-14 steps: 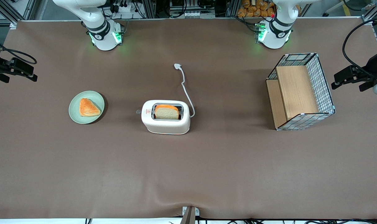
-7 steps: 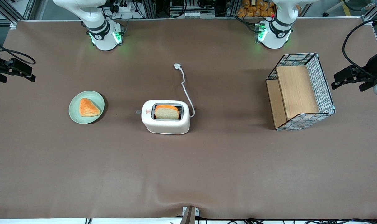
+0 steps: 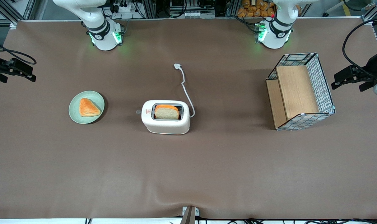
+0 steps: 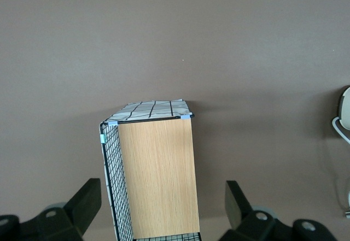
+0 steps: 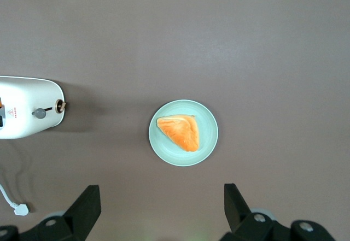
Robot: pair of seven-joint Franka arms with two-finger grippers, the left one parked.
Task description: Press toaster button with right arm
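Observation:
The white toaster (image 3: 165,119) stands mid-table with a slice of bread (image 3: 166,112) in its top slot. Its narrow end faces the working arm's end of the table, and the toaster button (image 3: 138,111) sticks out from that end. In the right wrist view the toaster (image 5: 27,107) shows that end face with the grey toaster button (image 5: 39,113) on it. The right arm's gripper (image 3: 19,70) hovers high at the working arm's end of the table, well away from the toaster. The gripper (image 5: 161,197) is open, holding nothing, above bare table near the plate.
A pale green plate (image 3: 95,97) with an orange pastry (image 3: 88,107) lies between the gripper and the toaster. The white cord runs from the toaster to a plug (image 3: 177,66) farther from the front camera. A wire-and-wood basket (image 3: 300,91) lies toward the parked arm's end.
The gripper has shifted only a few pixels at the table's end. The toaster, plate and basket have not moved.

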